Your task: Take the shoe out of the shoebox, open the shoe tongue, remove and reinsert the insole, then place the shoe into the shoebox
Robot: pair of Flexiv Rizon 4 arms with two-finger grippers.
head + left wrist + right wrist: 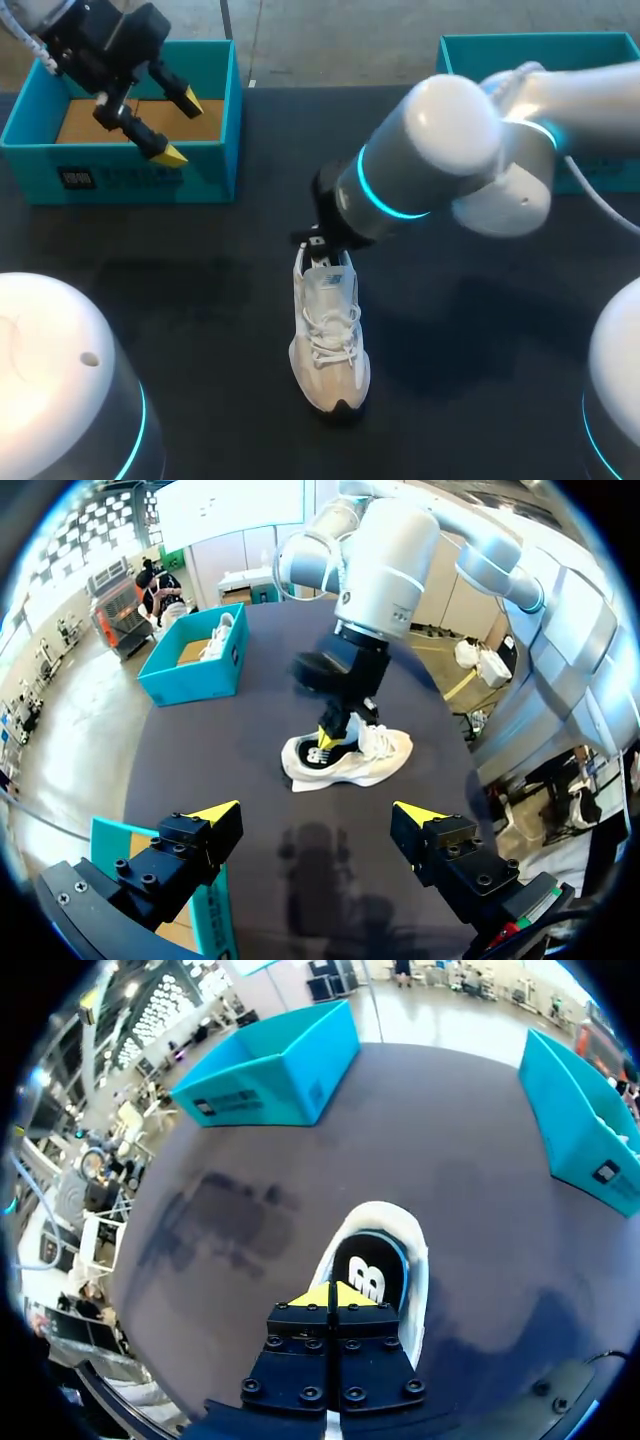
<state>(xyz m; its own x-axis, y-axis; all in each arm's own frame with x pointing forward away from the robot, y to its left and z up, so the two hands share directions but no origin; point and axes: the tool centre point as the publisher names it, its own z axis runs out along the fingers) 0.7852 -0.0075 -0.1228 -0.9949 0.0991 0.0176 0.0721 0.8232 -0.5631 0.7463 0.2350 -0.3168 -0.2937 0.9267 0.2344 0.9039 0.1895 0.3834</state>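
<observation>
Presently: white sneaker (330, 335), upright on dark table (480, 330), well apart from teal shoebox (215, 165). Right gripper (330, 1295), fingers pressed together, tips in the heel opening at the black insole (370, 1265); pinch unconfirmed. Left gripper (180, 127), spread wide, empty, above shoebox. Risk: unbraced sneaker may lift or tip if the insole drags.

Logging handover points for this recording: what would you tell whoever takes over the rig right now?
Left hand: open, above the teal cardboard shoebox at the table's far left.
Right hand: shut, tips at the heel opening of the white lace-up sneaker, which stands on the dark table; whether it pinches the black insole is unclear.
Done: sneaker out of shoebox.
To do: insole out and back in, sneaker boxed.
</observation>
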